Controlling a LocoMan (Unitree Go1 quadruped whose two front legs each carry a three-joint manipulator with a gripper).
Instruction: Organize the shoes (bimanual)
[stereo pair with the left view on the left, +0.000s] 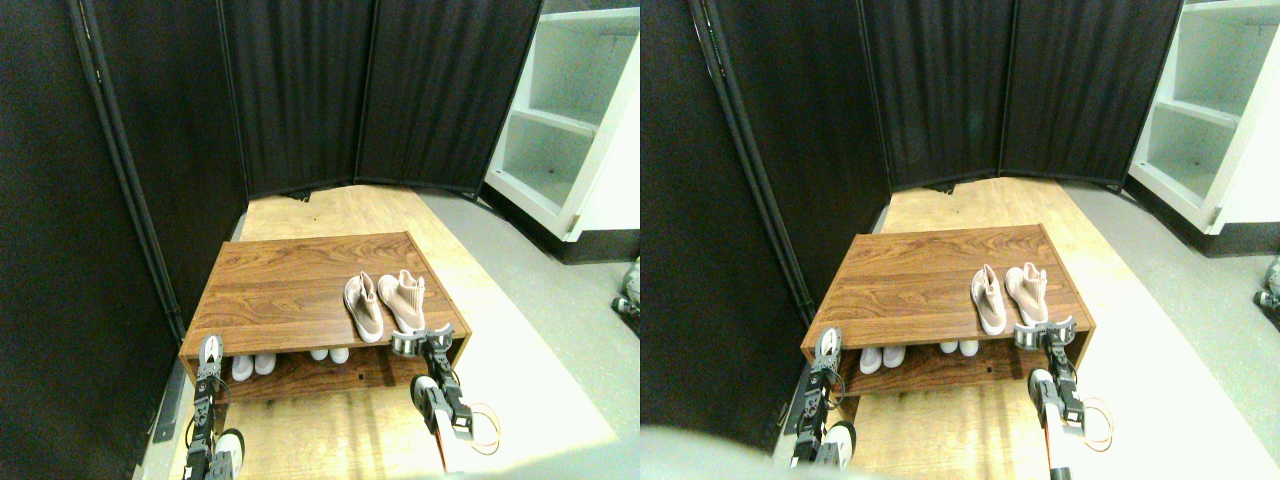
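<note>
Pale pinkish-white shoes (385, 303) sitting paired on the wooden surface (280, 285), right side.

Their long axes are running away from the robot, heels lying just beyond the right gripper (420, 343), the nearer one; the left gripper (210, 352) is hanging well apart. Whether either gripper is gaping or closed, I cannot tell.

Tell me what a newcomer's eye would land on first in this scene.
First, the pair of pinkish shoes standing side by side on the right part of the wooden shoe rack's top, toes away from the camera. Next, the right gripper reaching up to the rack's front edge just below that pair, while the left gripper sits at the rack's front left corner. Pale shoe toes peek from the shelf underneath.
</note>
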